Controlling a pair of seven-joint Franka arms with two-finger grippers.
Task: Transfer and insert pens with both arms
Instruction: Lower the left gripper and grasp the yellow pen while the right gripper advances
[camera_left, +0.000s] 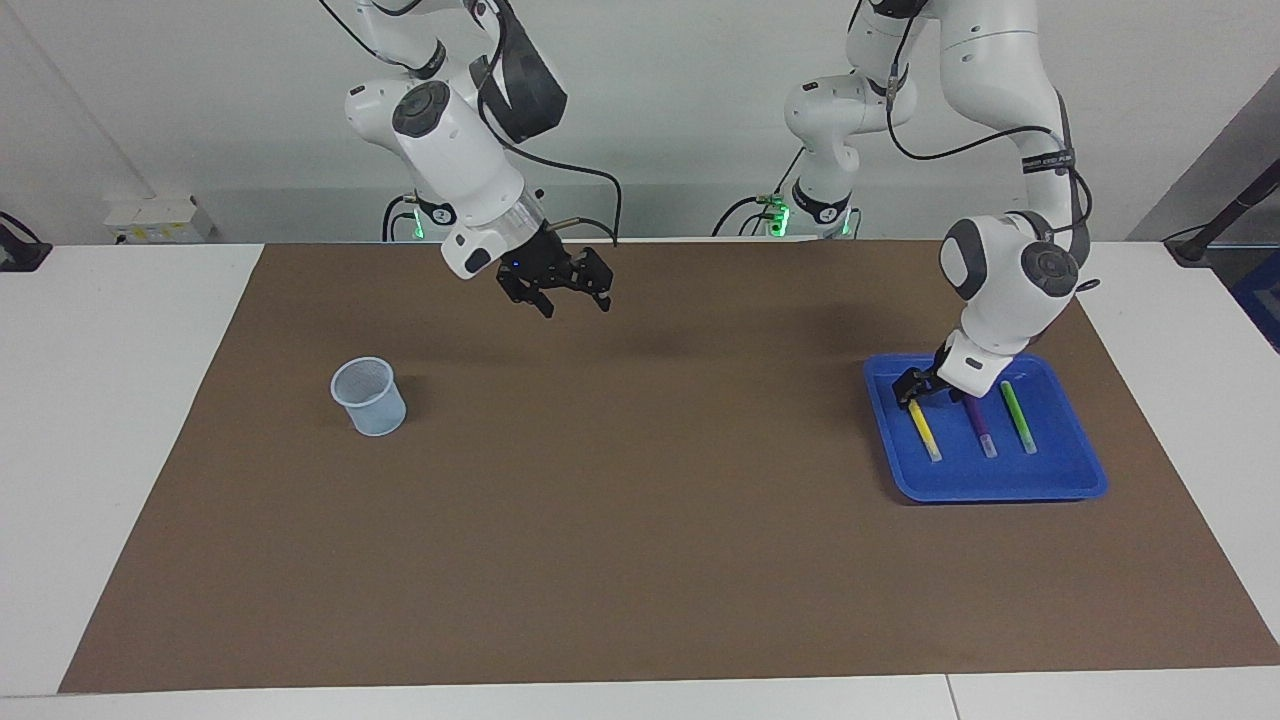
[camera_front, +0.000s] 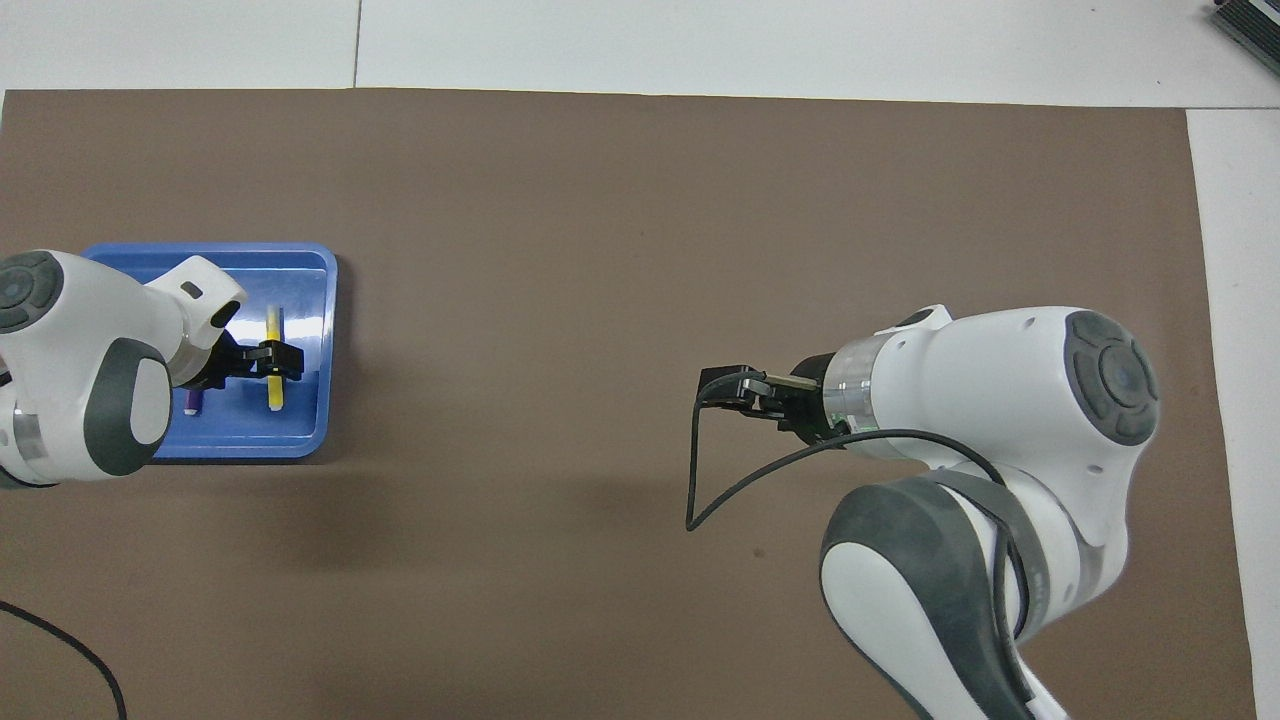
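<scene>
A brown mat (camera_left: 640, 500) covers the white worktop (camera_left: 120, 400). The yellow pen (camera_left: 924, 432), purple pen (camera_left: 981, 432) and green pen (camera_left: 1019, 418) lie in the blue tray (camera_left: 1000, 484). The left gripper (camera_left: 908, 388), jaws open, is over the yellow pen's middle. The right gripper (camera_left: 570, 295), jaws open and empty, hangs over the mat; a mesh cup (camera_left: 369, 397) stands toward its end.

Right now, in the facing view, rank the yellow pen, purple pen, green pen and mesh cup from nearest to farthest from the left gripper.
Measured from the left gripper:
1. Yellow pen, in the blue tray, directly under it.
2. Purple pen, middle of the tray.
3. Green pen, beside the purple one.
4. Mesh cup, toward the right arm's end.
</scene>
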